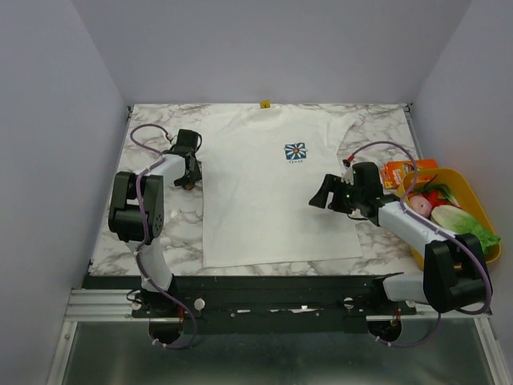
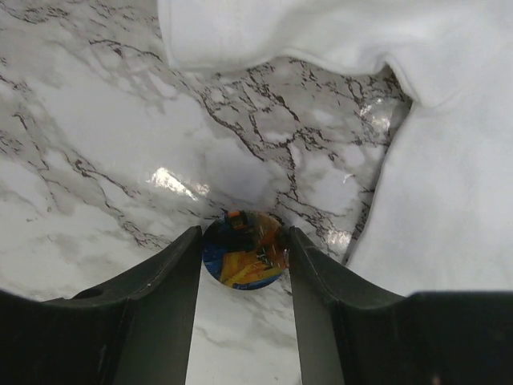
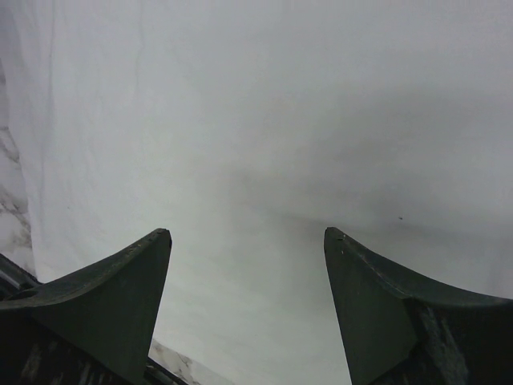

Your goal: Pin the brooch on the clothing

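The brooch (image 2: 244, 255) lies on the marble surface (image 2: 96, 144) just beside the T-shirt (image 1: 264, 200) sleeve, pinched between the left claw (image 2: 244, 237) fingers, its design blurred. The right claw (image 3: 247, 241) hangs open over the cloth. A yellow basket (image 1: 458, 176) stands at the right edge

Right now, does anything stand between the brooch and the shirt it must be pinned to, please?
Nothing visible does. The left pincer grips the brooch on bare marble, with the shirt just beside it; the right pincer hovers open over the shirt.
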Controlling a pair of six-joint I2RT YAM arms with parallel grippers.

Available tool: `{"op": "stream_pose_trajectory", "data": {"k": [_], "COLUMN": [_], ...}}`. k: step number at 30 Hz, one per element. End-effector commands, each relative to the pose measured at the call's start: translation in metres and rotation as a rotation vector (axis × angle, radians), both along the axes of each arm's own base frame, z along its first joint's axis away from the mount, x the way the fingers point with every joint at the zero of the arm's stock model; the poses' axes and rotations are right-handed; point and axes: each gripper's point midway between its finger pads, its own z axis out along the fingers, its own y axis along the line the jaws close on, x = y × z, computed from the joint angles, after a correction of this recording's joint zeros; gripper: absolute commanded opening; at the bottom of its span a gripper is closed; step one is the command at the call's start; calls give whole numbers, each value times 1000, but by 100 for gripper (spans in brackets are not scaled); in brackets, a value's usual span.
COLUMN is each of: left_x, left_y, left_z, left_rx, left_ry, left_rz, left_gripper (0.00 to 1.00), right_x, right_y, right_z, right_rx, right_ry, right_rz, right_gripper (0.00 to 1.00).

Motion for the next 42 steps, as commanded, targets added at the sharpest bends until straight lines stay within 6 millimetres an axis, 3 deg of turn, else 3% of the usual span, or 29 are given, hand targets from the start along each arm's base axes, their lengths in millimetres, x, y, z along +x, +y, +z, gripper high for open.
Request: {"op": "stream_pose_trajectory", "data": {"k": [1,12,15,17,23,30,42], "left_x": [-35,-21,-22,-25,-33,-30,-17], "left_y": [-12,-37,-38,-33,-23,-11,-12], "left_z": [-13,72,79,75,38,11,-12], "left_rx": [-49,-155,-150,-124,-68,3,9], "left_ry": [94,-122,-128,-107,9,81,123], "left_rz": [-25,-107,-108,-89,-57,-35,-50], "left_gripper": [50,49,50,52,64,65,65], "right_x": [-2,6,7,7,6,5,8], "right_y": [2,25,33,37,44,44,46], "right_z": [10,44,51,52,49,46,44], "right_rx": [2,30,34,35,39,36,39], "right_ry": [-30,-122,-141,-143,-131,-123,-120], "right_rz": [28,115,145,156,182,184,186], "right_gripper": [85,85,85,85,85,85,85]}}
